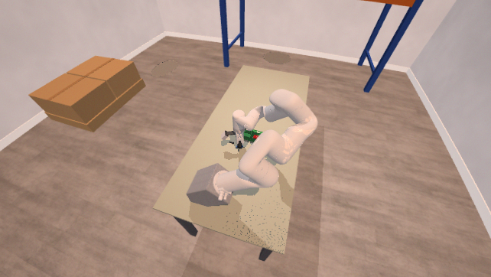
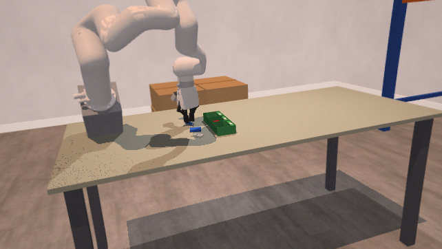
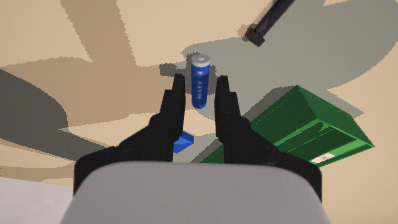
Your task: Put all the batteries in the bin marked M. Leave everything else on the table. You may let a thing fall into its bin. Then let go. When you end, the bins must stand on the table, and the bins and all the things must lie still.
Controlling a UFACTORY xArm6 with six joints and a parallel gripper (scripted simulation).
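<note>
A blue battery with a silver end (image 3: 200, 82) lies on the table; its blue also shows in the exterior view (image 2: 188, 124). My gripper (image 3: 200, 88) (image 2: 188, 120) is part open and low over it, one finger on each side, with gaps between fingers and battery. Another blue thing (image 3: 184, 142) (image 2: 195, 129) lies near; the left finger partly hides it in the wrist view. The green bins (image 3: 272, 122) (image 2: 226, 131) (image 1: 248, 133) stand together in a row beside the gripper. A red thing (image 2: 216, 120) (image 1: 255, 136) is in one compartment. The letters on the labels cannot be read.
A small pale thing (image 2: 197, 135) lies on the table in front of the second blue thing. A dark thing with a blocky end (image 3: 255, 37) shows past the fingertips in the wrist view. The arm hides part of the bins in the top view.
</note>
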